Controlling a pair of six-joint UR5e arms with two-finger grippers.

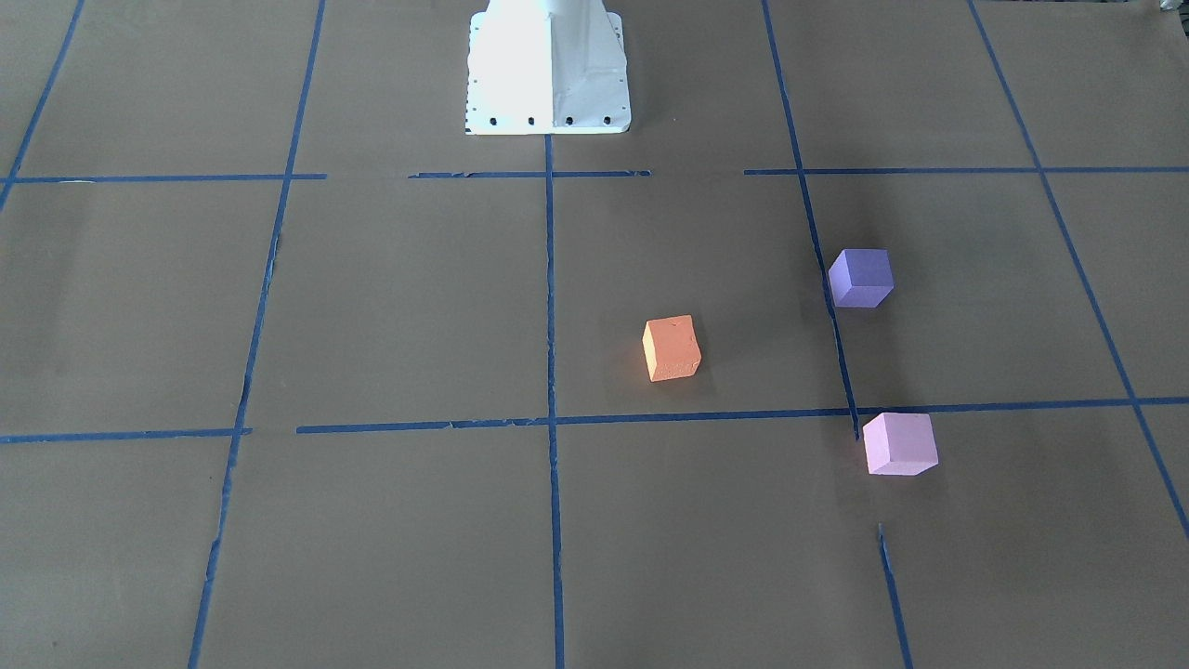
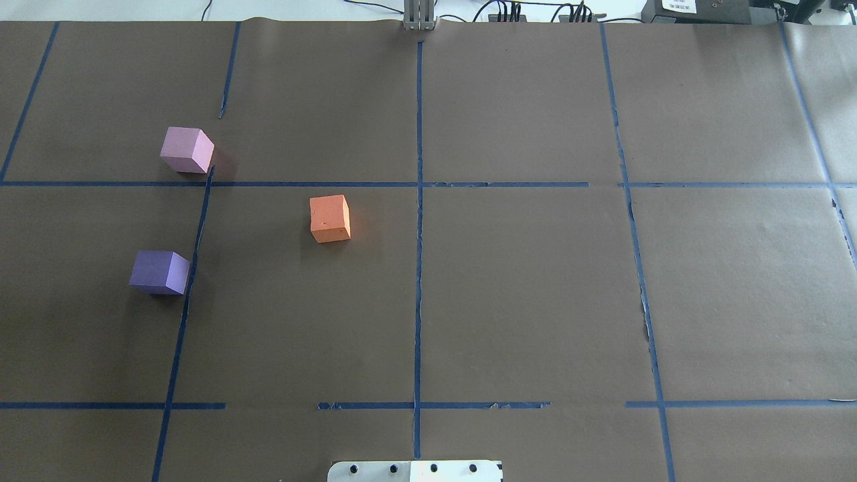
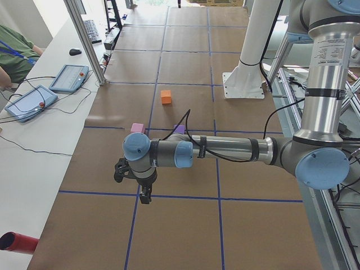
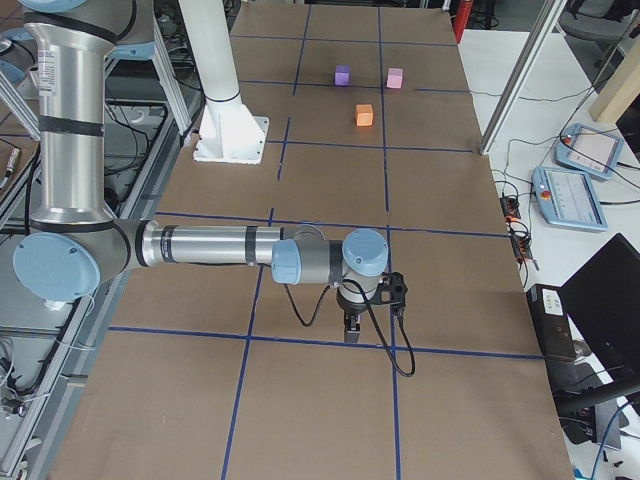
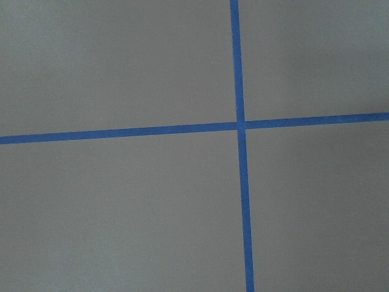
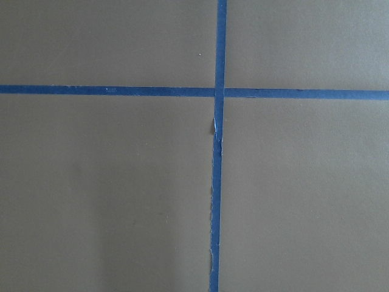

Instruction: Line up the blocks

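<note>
The left arm [image 3: 225, 149] and right arm [image 4: 210, 243] were silver tubes with pale blue joint caps [image 3: 320, 169], trailing black cable [image 4: 395, 355], on a white bolted pedestal [image 1: 548, 65].

On the table [image 2: 535, 301], the inner block [image 2: 329, 218] lies right of the far block [image 2: 187, 150] and the near block [image 2: 159, 272].

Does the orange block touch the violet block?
Apart. The overhead view shows bare paper and a blue tape line between the orange block and the violet block.
</note>
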